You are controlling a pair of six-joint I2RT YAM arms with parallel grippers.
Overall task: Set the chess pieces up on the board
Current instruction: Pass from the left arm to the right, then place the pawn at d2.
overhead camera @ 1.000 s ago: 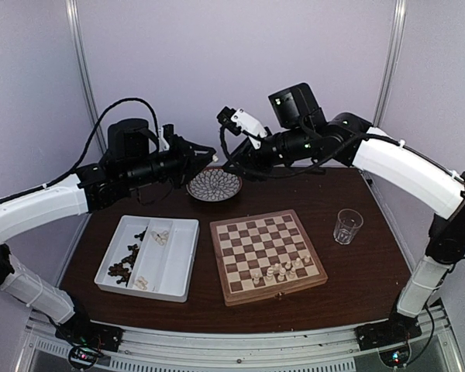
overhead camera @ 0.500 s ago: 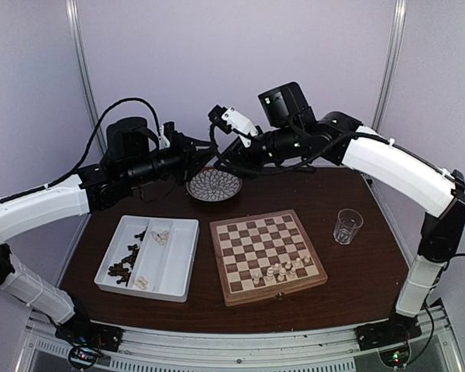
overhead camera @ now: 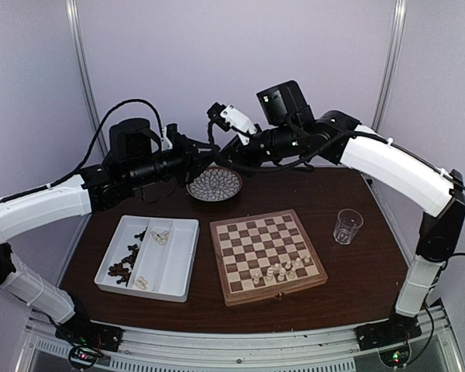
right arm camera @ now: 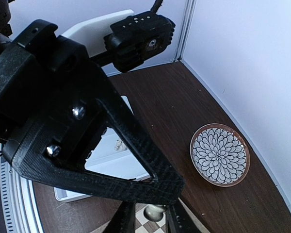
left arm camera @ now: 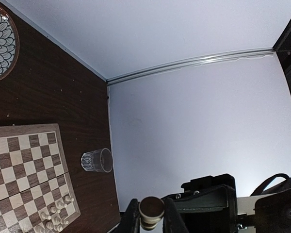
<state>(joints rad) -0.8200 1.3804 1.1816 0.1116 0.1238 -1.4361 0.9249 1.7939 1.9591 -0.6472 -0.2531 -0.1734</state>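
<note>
1. Pinching a cream chess piece [left arm camera: 151,209] between pressed-together fingers, the left gripper [left arm camera: 151,217] holds it in the air over the far edge of the bench [overhead camera: 356,271]. Only this grip supports the piece.
2. The right gripper [right arm camera: 150,217] meets it tip to tip, its fingers partly spread on either side of a cream piece. I cannot tell whether its pads touch. Judgement: it is the same piece, being passed from arm to arm.
3. Likely reason: the supply tray [overhead camera: 182,260] lies toward the bench's left edge, on the left arm's side. The row being filled lies on the right arm's side of the board [overhead camera: 256,235].
4. The board sits mid-bench, close to the near edge. A short group of cream pieces [overhead camera: 280,271] stands along its near edge toward the right corner. All other squares are bare, so the task is at an early stage.
5. The tray holds dark pieces [overhead camera: 124,267] in its left compartment and a few cream ones [overhead camera: 160,236] beside the divider.
6. A patterned plate [overhead camera: 214,184] lies near the far edge, roughly under the two grippers. A glass [overhead camera: 346,225] stands right of the board, and the right arm's descent should steer clear of it.
</note>
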